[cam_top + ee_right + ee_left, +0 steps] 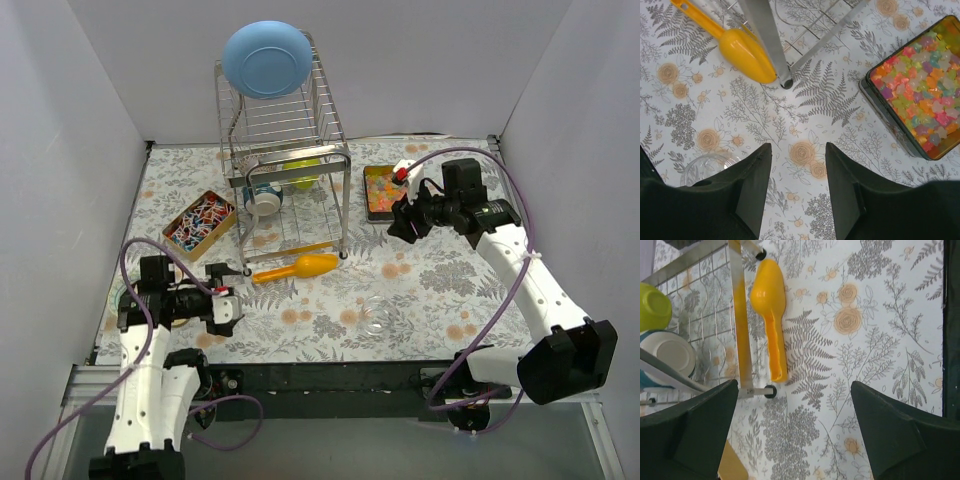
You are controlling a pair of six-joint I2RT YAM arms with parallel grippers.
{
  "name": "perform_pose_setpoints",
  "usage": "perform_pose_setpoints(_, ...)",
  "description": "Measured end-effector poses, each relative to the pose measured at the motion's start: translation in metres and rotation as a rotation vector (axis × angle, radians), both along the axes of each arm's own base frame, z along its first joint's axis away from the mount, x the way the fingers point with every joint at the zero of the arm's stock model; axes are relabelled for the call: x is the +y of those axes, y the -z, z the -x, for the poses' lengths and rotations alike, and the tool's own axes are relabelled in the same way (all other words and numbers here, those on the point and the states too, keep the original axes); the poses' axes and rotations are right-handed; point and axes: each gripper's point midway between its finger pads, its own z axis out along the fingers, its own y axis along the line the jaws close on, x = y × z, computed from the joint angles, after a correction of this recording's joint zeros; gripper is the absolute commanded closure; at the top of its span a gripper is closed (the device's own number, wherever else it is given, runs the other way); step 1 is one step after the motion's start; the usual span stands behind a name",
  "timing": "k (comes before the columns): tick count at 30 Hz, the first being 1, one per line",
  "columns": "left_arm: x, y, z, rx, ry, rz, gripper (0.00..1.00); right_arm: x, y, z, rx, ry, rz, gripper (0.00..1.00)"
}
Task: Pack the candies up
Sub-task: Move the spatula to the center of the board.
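Glossy multicoloured candies (381,189) fill a dark tray at the back right; they show in the right wrist view (922,85) at the right edge. Wrapped red, blue and white candies (198,222) fill a wooden box at the left. A yellow scoop (300,267) lies by the rack's front foot, also in the left wrist view (770,315) and the right wrist view (737,45). My right gripper (404,226) (798,150) is open and empty, above the cloth beside the dark tray. My left gripper (228,300) (795,400) is open and empty at the front left, apart from the scoop.
A wire dish rack (285,165) stands at the back middle with a blue bowl (266,58) on top, a green bowl (302,172) and a white cup (264,200) inside. A clear small container (377,315) sits on the floral cloth at the front middle.
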Motion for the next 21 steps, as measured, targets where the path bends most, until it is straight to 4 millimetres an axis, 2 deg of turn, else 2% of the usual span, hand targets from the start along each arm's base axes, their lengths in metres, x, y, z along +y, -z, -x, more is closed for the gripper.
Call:
perform_pose_setpoints(3,-0.009,-0.01,-0.009,0.016,0.032,0.071,0.02,-0.005,0.006,-0.008,0.03,0.029,0.002,0.45)
perform_pose_setpoints(5,-0.013,-0.025,-0.016,0.006,0.024,0.122,0.02,-0.006,0.008,-0.011,0.039,0.041,0.003,0.46)
perform_pose_setpoints(7,-0.011,-0.051,-0.029,-0.028,-0.034,0.16,0.02,-0.008,0.008,-0.012,0.037,0.05,0.006,0.45)
perform_pose_setpoints(10,-0.001,-0.085,-0.052,-0.053,-0.184,0.202,0.03,-0.01,0.006,-0.016,0.031,0.077,0.009,0.43)
perform_pose_setpoints(13,0.021,-0.107,-0.08,-0.014,-0.424,0.255,0.12,-0.015,0.0,-0.026,0.014,0.137,0.011,0.38)
perform_pose_setpoints(14,0.028,-0.112,-0.089,0.01,-0.498,0.277,0.14,-0.018,-0.002,-0.029,0.007,0.164,0.013,0.36)
perform_pose_setpoints(16,0.038,-0.12,-0.103,0.075,-0.627,0.348,0.02,-0.024,-0.007,-0.037,-0.003,0.223,0.015,0.31)
perform_pose_setpoints(17,0.041,-0.121,-0.108,0.118,-0.689,0.391,0.02,-0.028,-0.011,-0.041,-0.004,0.266,0.015,0.31)
perform_pose_setpoints(21,0.036,-0.112,-0.102,0.21,-0.818,0.512,0.02,-0.038,-0.021,-0.051,-0.008,0.36,-0.004,0.31)
